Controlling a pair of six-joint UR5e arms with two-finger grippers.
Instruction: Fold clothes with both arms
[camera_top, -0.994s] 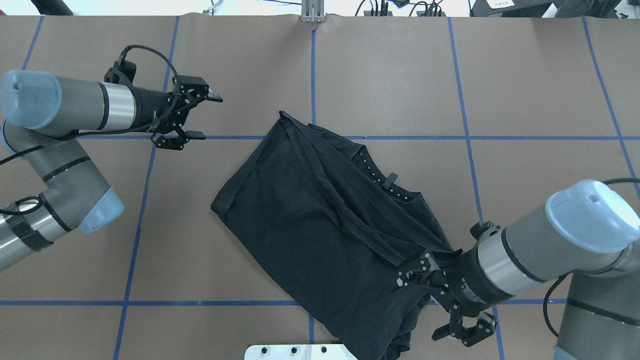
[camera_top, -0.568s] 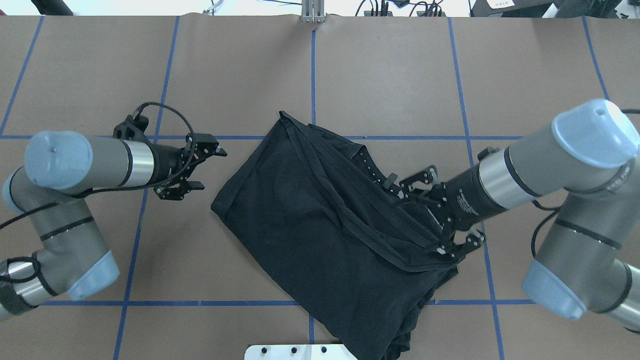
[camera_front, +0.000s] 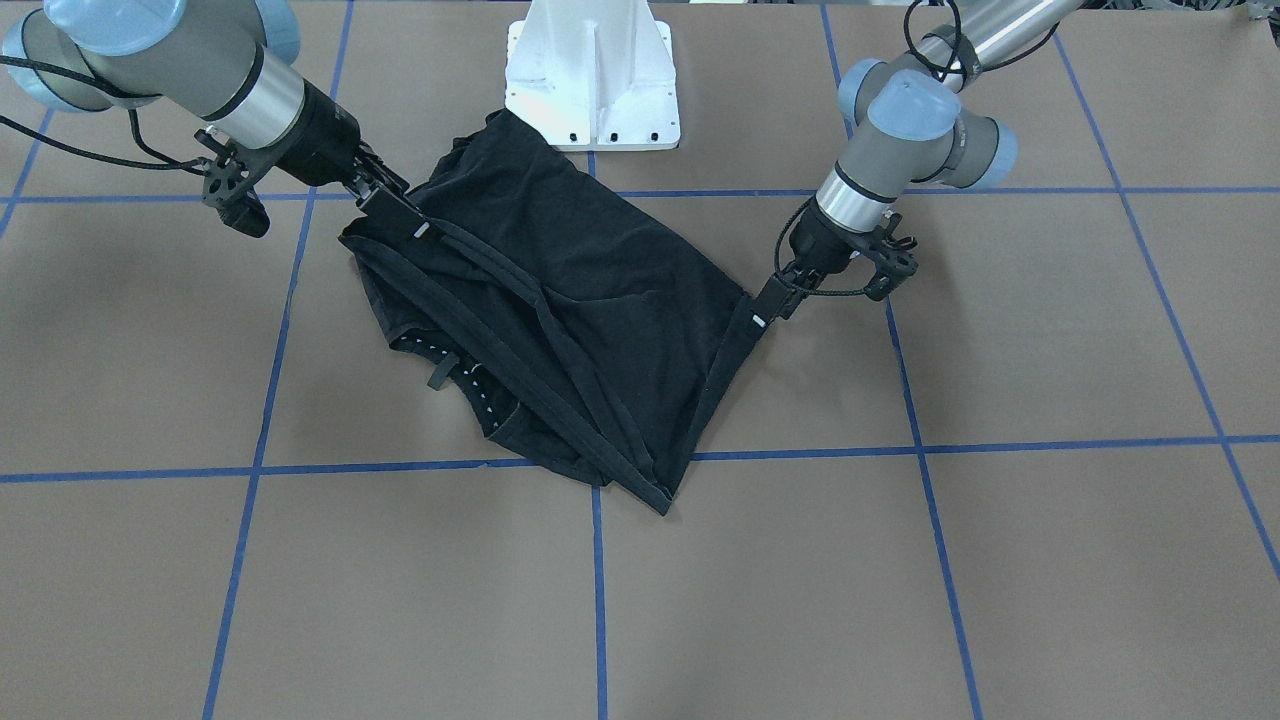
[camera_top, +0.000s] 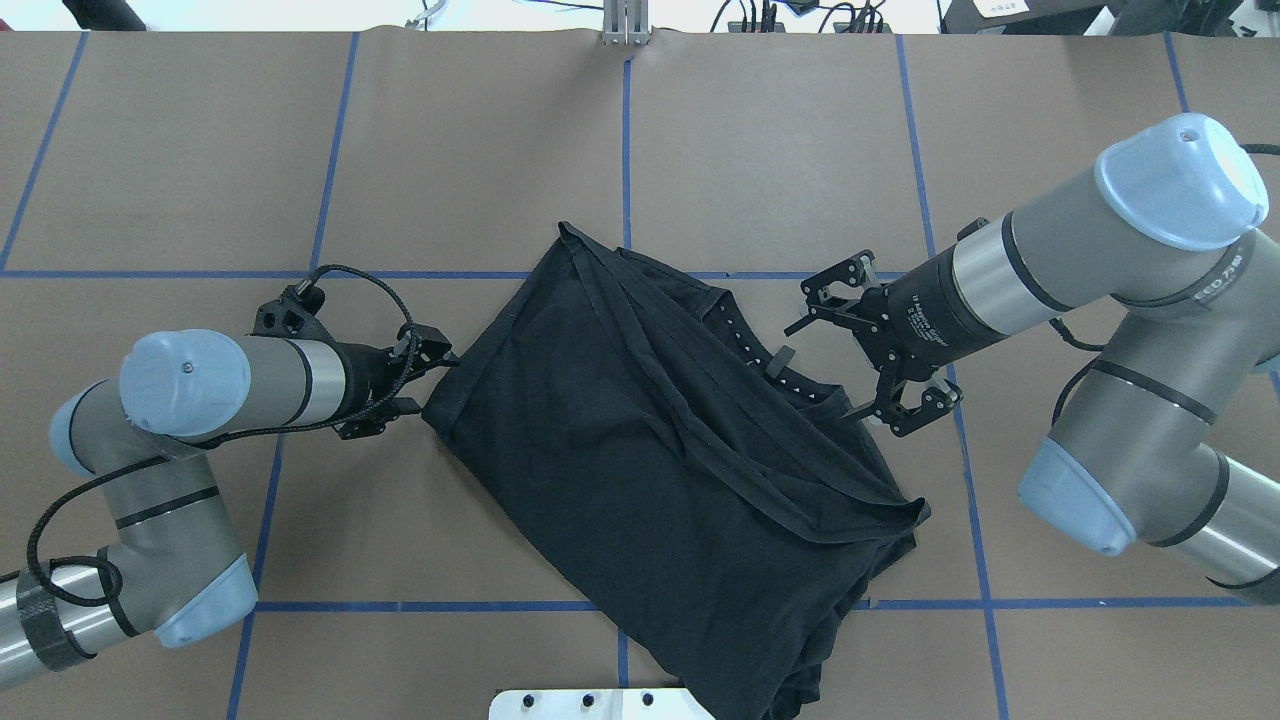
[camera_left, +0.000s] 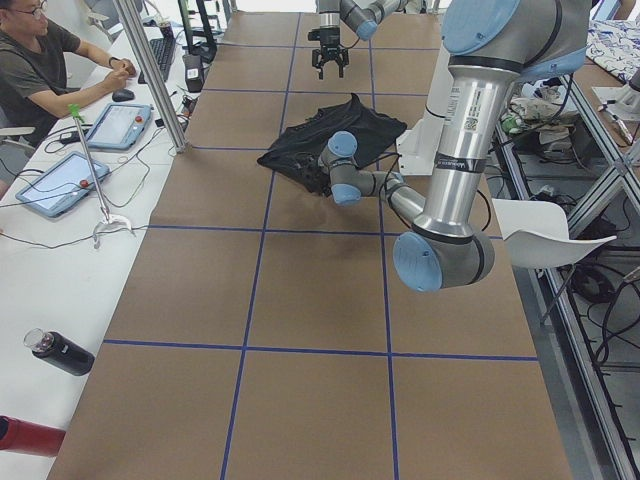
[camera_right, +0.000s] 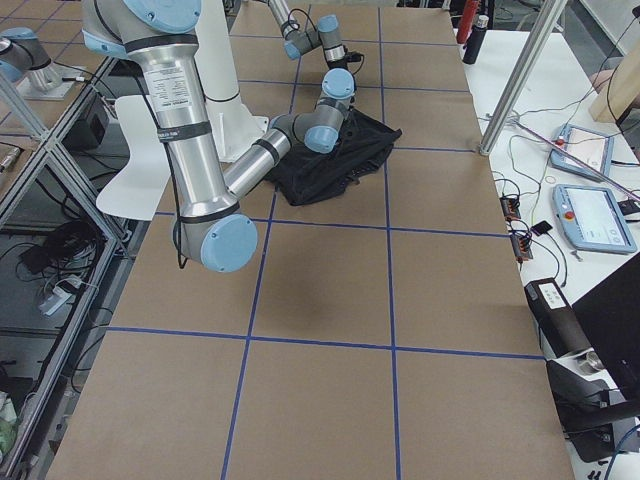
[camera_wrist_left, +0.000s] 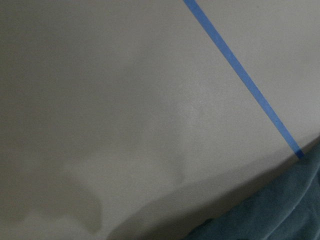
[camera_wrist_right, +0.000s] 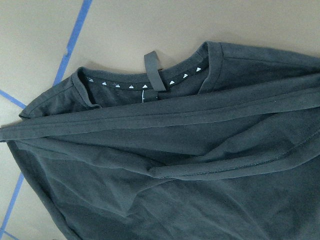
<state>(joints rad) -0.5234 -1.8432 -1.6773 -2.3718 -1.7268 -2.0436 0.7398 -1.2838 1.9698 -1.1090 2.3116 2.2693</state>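
The black T-shirt (camera_top: 640, 450) lies crumpled and partly folded, diagonal on the table; its print is hidden. The collar with small white marks (camera_top: 752, 352) faces the right arm and fills the right wrist view (camera_wrist_right: 150, 85). My left gripper (camera_top: 425, 378) is open, low at the shirt's left corner, where it also shows in the front view (camera_front: 765, 312). The left wrist view shows only table and a shirt edge (camera_wrist_left: 280, 220). My right gripper (camera_top: 825, 372) is open and empty just right of the collar; in the front view (camera_front: 400, 212) its fingers reach the shirt's edge.
The white pedestal base (camera_front: 592, 80) stands at the robot-side edge, with the shirt's end against it. Blue tape lines (camera_top: 625, 150) grid the brown table. An operator (camera_left: 40, 60), tablets (camera_left: 115, 125) and a metal post (camera_left: 150, 80) are along the far side.
The left gripper moved toward the robot, in to the shirt's left corner. The right arm swung from the shirt's near hem, away from the robot, to beside the collar. The shirt stayed put.
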